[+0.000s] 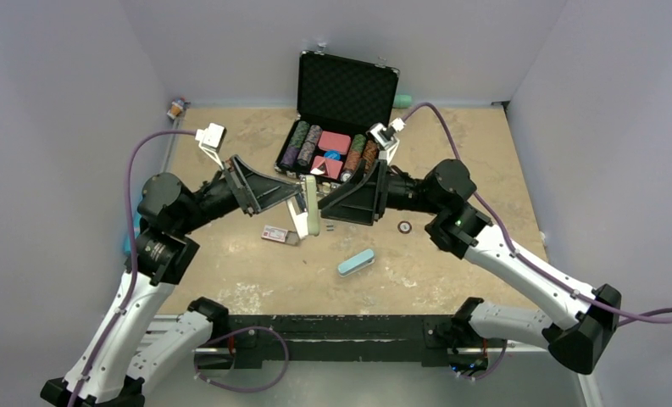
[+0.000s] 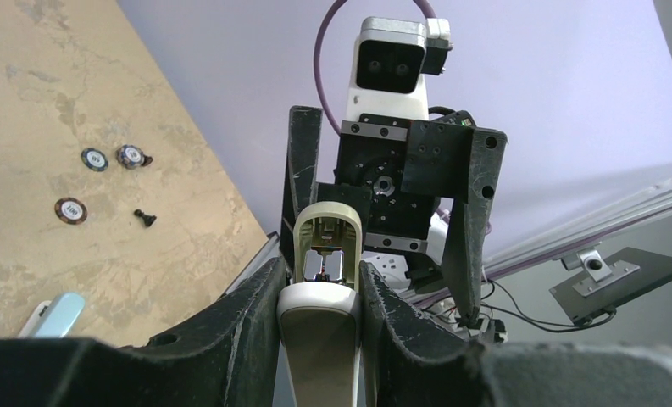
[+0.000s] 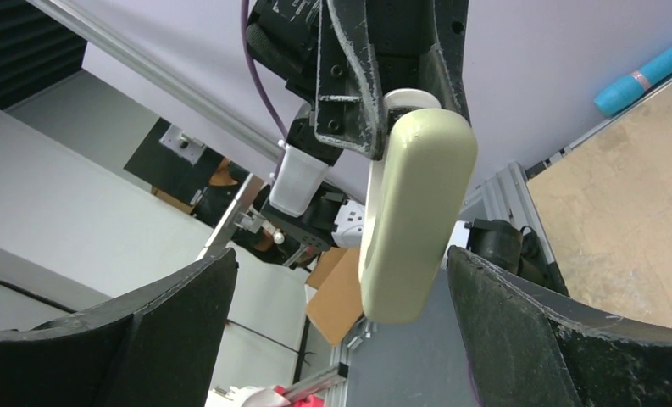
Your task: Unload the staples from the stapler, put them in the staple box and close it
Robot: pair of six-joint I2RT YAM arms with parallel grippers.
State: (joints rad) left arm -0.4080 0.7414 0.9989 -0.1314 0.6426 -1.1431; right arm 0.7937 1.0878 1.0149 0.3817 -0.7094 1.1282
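Note:
My left gripper [image 1: 298, 202] is shut on the cream stapler [image 1: 312, 203] and holds it above the table. In the left wrist view both pads squeeze the stapler [image 2: 319, 339]. Its cover [image 2: 328, 222] is swung open, showing shiny metal inside the channel. I cannot pick out the staples. My right gripper [image 1: 325, 207] faces the left one, open wide. In the right wrist view the stapler's rounded end [image 3: 415, 212] hangs between its spread fingers [image 3: 180, 322], nearer the right finger, touching neither.
An open black case [image 1: 349, 85] of poker chips stands at the back. A small red-and-white box [image 1: 274, 233] and a light blue bar [image 1: 356, 263] lie on the table. A loose chip [image 1: 405, 226] lies under the right arm. More chips [image 2: 69, 209] and a small black piece [image 2: 144, 219] lie nearby.

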